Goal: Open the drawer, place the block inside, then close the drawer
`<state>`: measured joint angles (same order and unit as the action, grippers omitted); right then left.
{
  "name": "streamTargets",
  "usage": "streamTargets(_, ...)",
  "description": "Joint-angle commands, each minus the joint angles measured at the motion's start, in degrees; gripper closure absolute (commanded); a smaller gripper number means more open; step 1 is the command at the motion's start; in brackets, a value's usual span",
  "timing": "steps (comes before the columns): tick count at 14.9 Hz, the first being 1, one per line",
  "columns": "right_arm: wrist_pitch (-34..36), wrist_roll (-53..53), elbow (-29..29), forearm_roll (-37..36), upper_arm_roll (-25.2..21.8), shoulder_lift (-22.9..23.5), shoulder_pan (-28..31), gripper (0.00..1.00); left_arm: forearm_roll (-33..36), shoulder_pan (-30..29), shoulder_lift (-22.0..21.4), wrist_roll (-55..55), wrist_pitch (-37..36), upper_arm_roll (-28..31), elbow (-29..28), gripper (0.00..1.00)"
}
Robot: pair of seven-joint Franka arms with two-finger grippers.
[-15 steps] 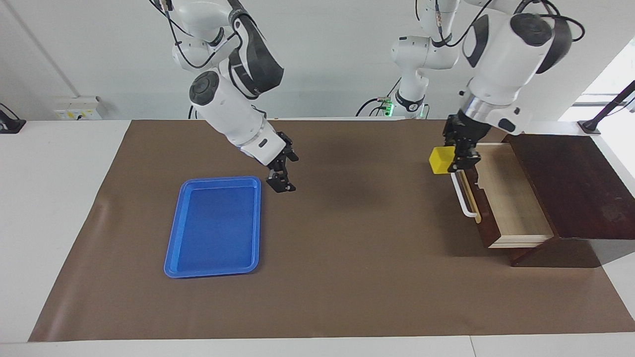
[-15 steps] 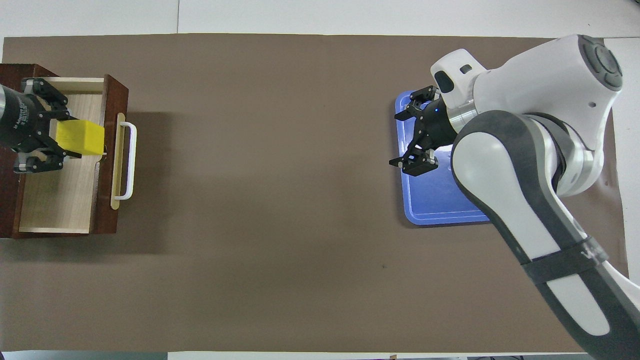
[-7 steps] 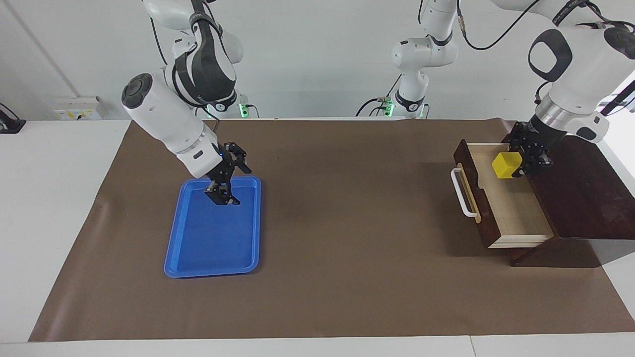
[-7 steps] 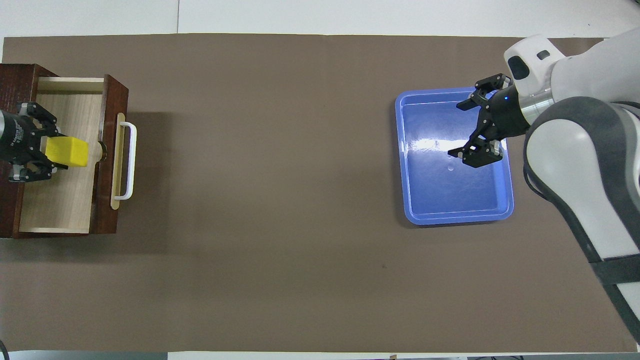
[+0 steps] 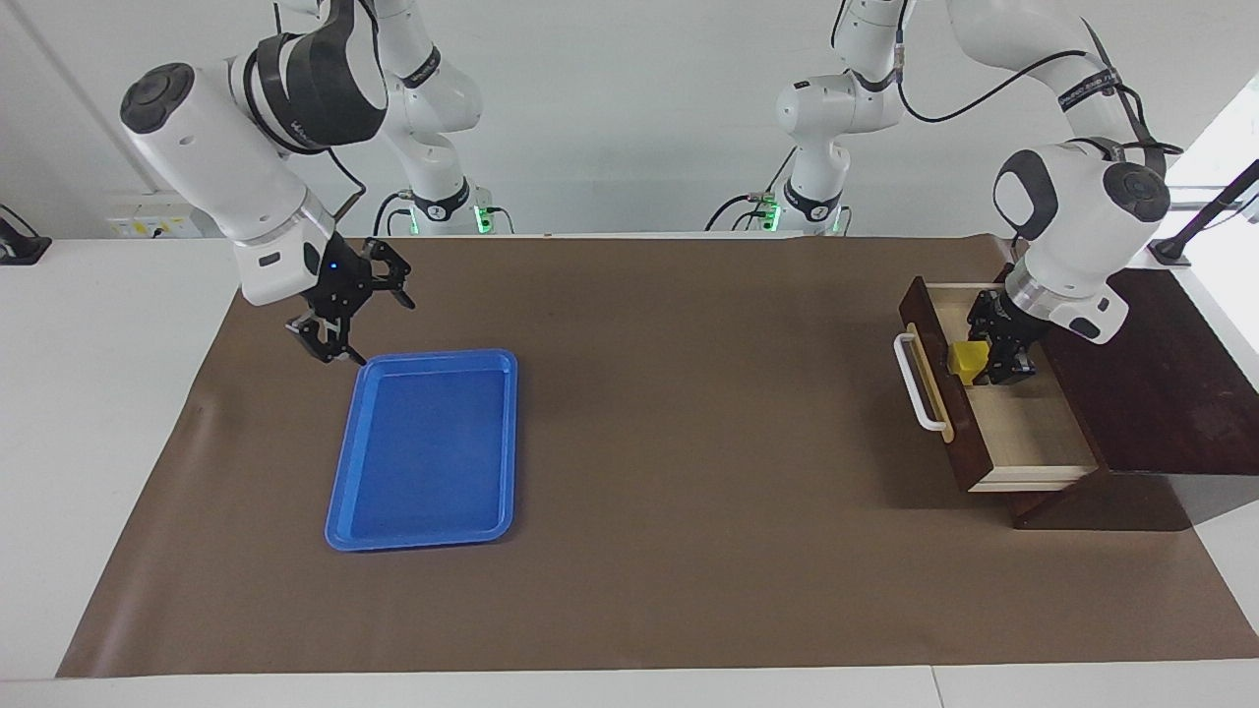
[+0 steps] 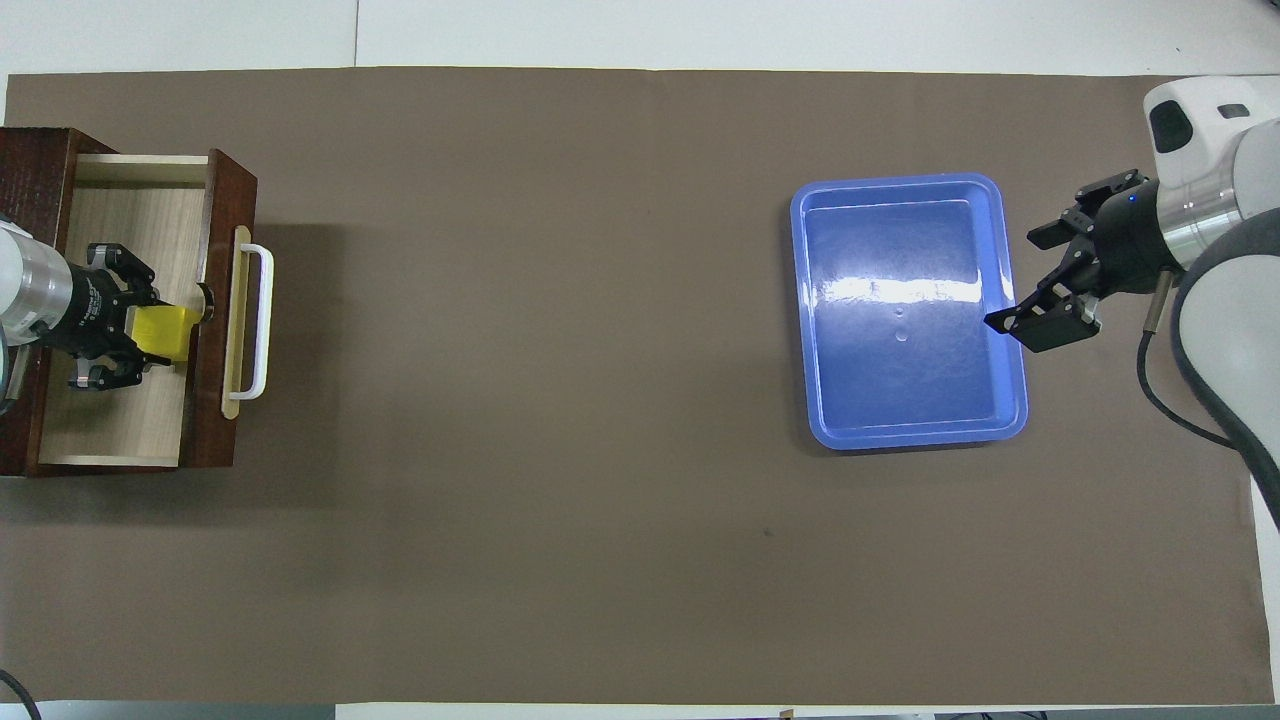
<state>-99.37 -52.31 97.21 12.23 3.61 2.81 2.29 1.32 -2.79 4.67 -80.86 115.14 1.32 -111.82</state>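
Observation:
The drawer (image 5: 952,413) stands pulled open from the dark wooden box (image 5: 1131,364), its white handle (image 5: 915,385) toward the table's middle. My left gripper (image 5: 984,362) is lowered into the drawer's pale interior (image 5: 1033,433) and is shut on the yellow block (image 5: 965,360), close against the inside of the drawer front. The front hides the block's lower part. From overhead, the block (image 6: 168,333) sits between the left gripper's fingers (image 6: 140,333) inside the drawer (image 6: 110,420). My right gripper (image 5: 379,329) is open and empty, raised by the blue tray's edge.
An empty blue tray (image 5: 423,447) lies on the brown mat toward the right arm's end of the table; it also shows in the overhead view (image 6: 905,310). My right gripper (image 6: 1015,282) hangs beside its edge there.
My left gripper carried the block from above the drawer front over the drawer and lowered it inside. My right arm drew back from beside the tray, across it, toward its own end of the table.

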Motion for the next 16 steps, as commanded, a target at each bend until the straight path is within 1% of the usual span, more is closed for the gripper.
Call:
streamTargets(1, 3.5, 7.7, 0.3, -2.8, 0.7, -2.6, 1.7, 0.0, 1.6, -0.3, -0.5, 0.0, -2.9, -0.5, 3.6, 0.0)
streamTargets(3, 6.6, 15.4, 0.3, -3.0, 0.7, -3.6, 3.2, 0.0, 1.0, 2.1, 2.9, -1.7, -9.9, -0.9, 12.5, 0.0)
streamTargets(4, 8.3, 20.9, 0.3, -3.1, 0.7, -4.1, 3.6, 0.0, 0.8, 4.7, 4.2, -4.9, -11.8, -0.9, 15.9, 0.0)
streamTargets(5, 9.8, 26.2, 0.3, -3.7, 0.7, -4.9, 3.6, 0.0, 0.7, 7.2, 4.8, -7.7, -11.9, -0.9, 16.6, 0.0)
streamTargets(6, 10.9, 30.1, 0.3, -4.9, 0.7, -5.6, 3.6, 0.0, 0.8, 10.6, 4.4, -8.7, -11.5, -0.7, 15.2, 0.0)
streamTargets(7, 11.5, 33.2, 0.2, -5.7, 0.7, -6.1, 3.5, 0.0, 0.9, 12.4, 3.7, -8.9, -10.6, -0.7, 12.6, 0.0)
streamTargets(9, 13.0, 39.2, 0.2, -7.3, 0.2, -6.2, 3.4, 0.0, 1.4, 13.2, 1.8, -9.4, -7.1, -0.7, 6.6, 0.0)
streamTargets(11, 13.8, 45.6, 0.2, -10.2, 0.1, -6.4, 2.9, 0.0, 2.6, 11.9, -0.3, -8.7, -1.8, -0.6, 1.1, 0.0)
streamTargets(12, 13.8, 47.3, 0.2, -12.7, 0.1, -6.5, 2.7, 0.0, 3.6, 10.9, -0.5, -7.6, 0.0, -0.7, -0.3, 0.0)
streamTargets(13, 13.7, 47.9, 0.3, -13.8, 0.2, -6.5, 2.7, 0.0, 3.8, 9.7, -0.5, -5.9, 0.3, -0.6, -0.2, 0.0)
streamTargets(16, 12.9, 48.8, 2.2, -14.1, 0.1, -7.5, 2.8, 0.0, 6.3, 6.0, 0.0, -3.1, 0.3, -0.5, 0.9, 0.0)
